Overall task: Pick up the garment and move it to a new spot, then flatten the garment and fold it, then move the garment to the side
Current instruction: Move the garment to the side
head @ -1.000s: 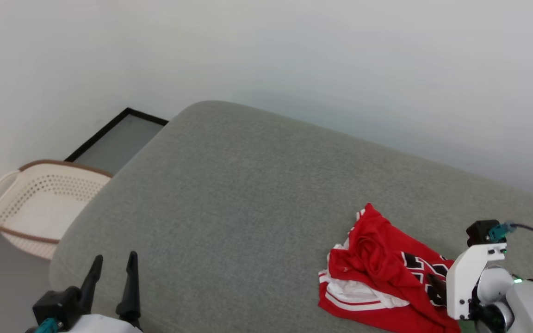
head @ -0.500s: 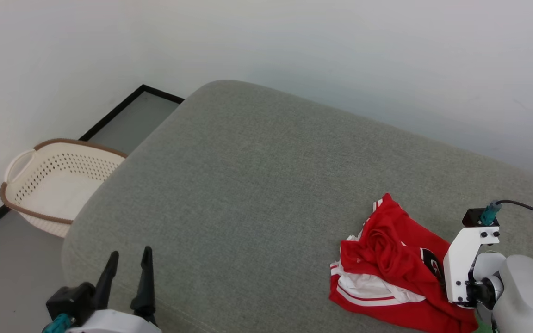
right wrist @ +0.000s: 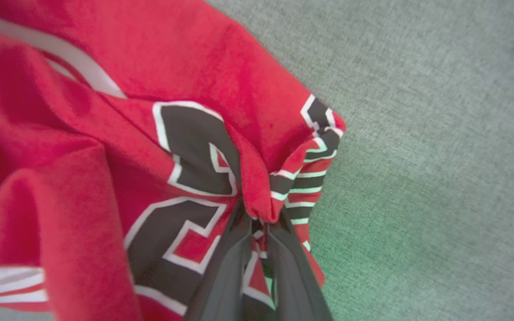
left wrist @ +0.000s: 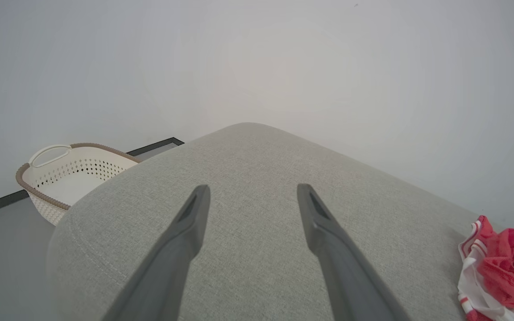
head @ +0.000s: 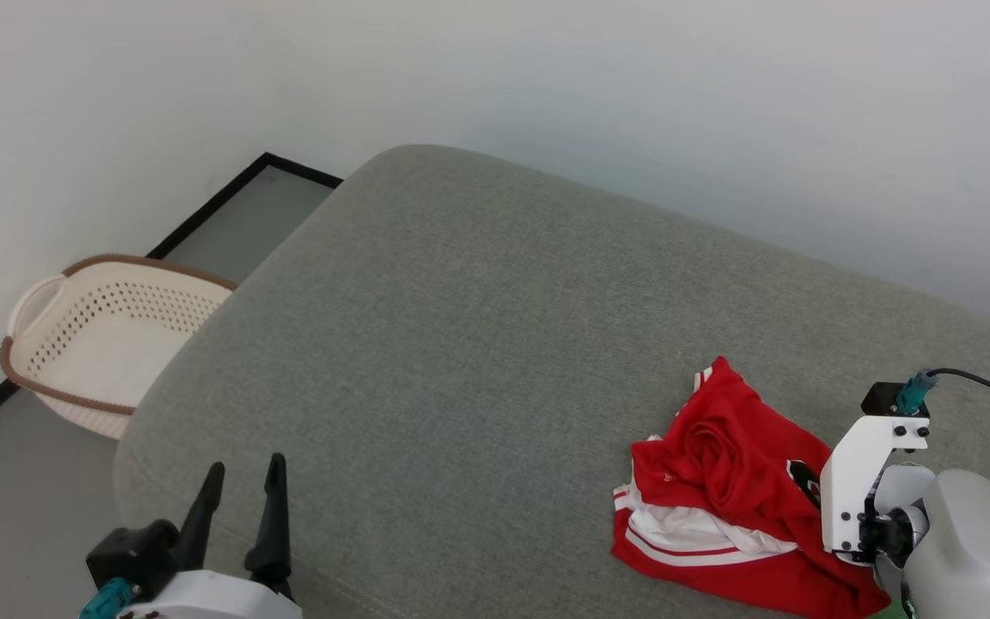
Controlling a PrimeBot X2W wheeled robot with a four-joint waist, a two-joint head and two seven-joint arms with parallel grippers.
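Garment, crumpled red jersey with white trim [head: 718,490], heaped at right of grey woven-fabric cushion [head: 461,344]. Soft, light, limp; likely to sag and unfurl on lifting. Pinched at lettered fold by dark two-fingered right gripper [right wrist: 257,220]; left gripper [head: 246,468] spread, empty.

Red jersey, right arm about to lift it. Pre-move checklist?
1. Grip: right gripper shut on a fold of the red fabric jersey with white trim: ok.
2. Layers caught in the pinch: cannot tell.
3. Other arm: left gripper open, apart from the jersey: ok.
4. New spot: bare grey upholstered cushion on the jersey's left: ok.
5. Jersey flat: not ok, it is crumpled.
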